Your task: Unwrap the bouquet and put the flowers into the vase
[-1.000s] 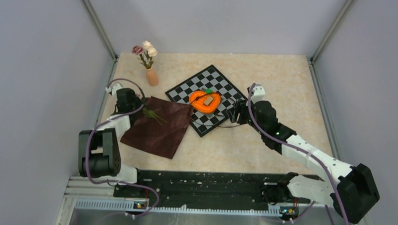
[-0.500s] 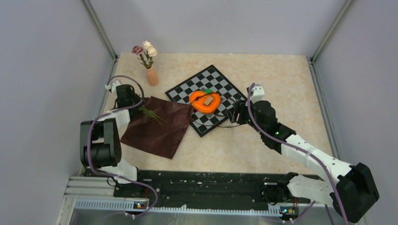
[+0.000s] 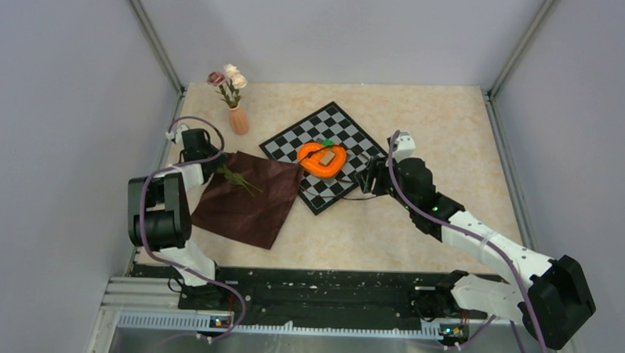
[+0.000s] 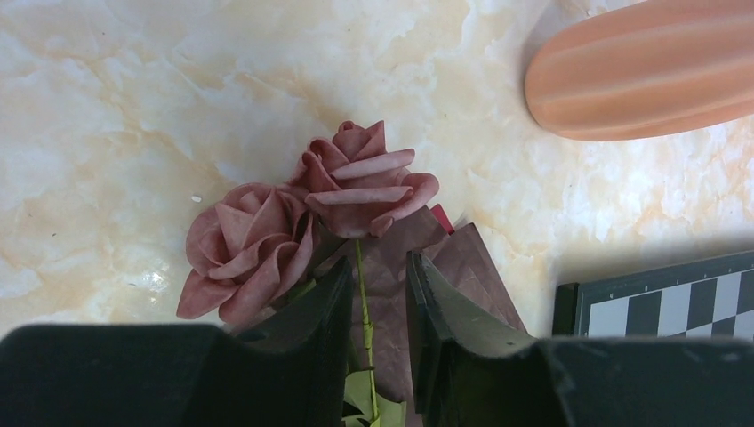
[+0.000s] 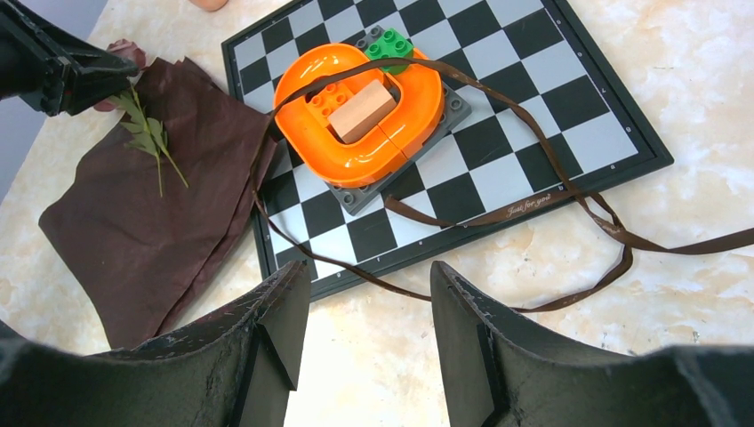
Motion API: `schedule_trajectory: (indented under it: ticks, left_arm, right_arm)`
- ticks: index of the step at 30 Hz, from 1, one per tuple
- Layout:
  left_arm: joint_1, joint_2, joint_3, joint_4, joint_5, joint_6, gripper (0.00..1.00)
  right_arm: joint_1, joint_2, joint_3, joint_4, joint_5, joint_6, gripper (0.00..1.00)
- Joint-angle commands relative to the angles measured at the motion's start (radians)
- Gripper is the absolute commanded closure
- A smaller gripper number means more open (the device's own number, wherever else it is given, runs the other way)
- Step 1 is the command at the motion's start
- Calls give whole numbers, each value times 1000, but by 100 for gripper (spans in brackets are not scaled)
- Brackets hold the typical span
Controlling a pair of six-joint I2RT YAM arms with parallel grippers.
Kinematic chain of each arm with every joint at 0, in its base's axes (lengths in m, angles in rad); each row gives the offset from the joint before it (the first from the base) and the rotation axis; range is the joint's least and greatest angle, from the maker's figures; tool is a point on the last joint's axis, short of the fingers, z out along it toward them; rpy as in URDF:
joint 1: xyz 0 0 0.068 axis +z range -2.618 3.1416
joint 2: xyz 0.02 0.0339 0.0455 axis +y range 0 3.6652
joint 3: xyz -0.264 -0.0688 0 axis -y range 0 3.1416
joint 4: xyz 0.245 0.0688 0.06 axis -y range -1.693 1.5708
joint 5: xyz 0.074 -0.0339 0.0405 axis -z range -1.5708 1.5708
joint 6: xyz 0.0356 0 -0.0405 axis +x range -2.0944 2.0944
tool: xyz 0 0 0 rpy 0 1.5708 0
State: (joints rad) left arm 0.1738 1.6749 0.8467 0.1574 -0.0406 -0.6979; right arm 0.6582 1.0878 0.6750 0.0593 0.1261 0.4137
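Marble tabletop (image 4: 133,89): stem of flowers (image 4: 356,182) between left claw (image 4: 378,262) jaws, narrowly apart

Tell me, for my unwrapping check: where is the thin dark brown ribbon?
In the right wrist view, the thin dark brown ribbon drapes over the orange heart-shaped toy on the black-and-white chessboard and trails off its edge onto the marble table, picture right.
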Motion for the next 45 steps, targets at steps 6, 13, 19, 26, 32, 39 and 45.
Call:
schedule_trajectory:
  ticks: [6,13,19,26,32,39,45]
  left_arm:
    - [16,33,46,-24,6,-48,72]
    - [21,65,62,-29,27,-60,73]
    - [26,84,67,-27,71,-68,80]
    - [27,20,48,-26,65,-47,92]
    - [27,-67,6,-3,60,-36,100]
    - [27,-141,-16,-1,68,-22,100]
    - [27,-230,-67,60,72,-11,100]
  right_arm:
    - [0,-14,40,24,4,3,46]
    - [0,-21,29,26,7,3,46]
    - [0,-36,26,20,20,1,46]
    - [0,-38,22,23,19,6,46]
    - [-1,-38,22,26,15,6,46]
    - [0,-38,21,25,12,8,46]
    - [-1,-43,24,23,24,6,46]
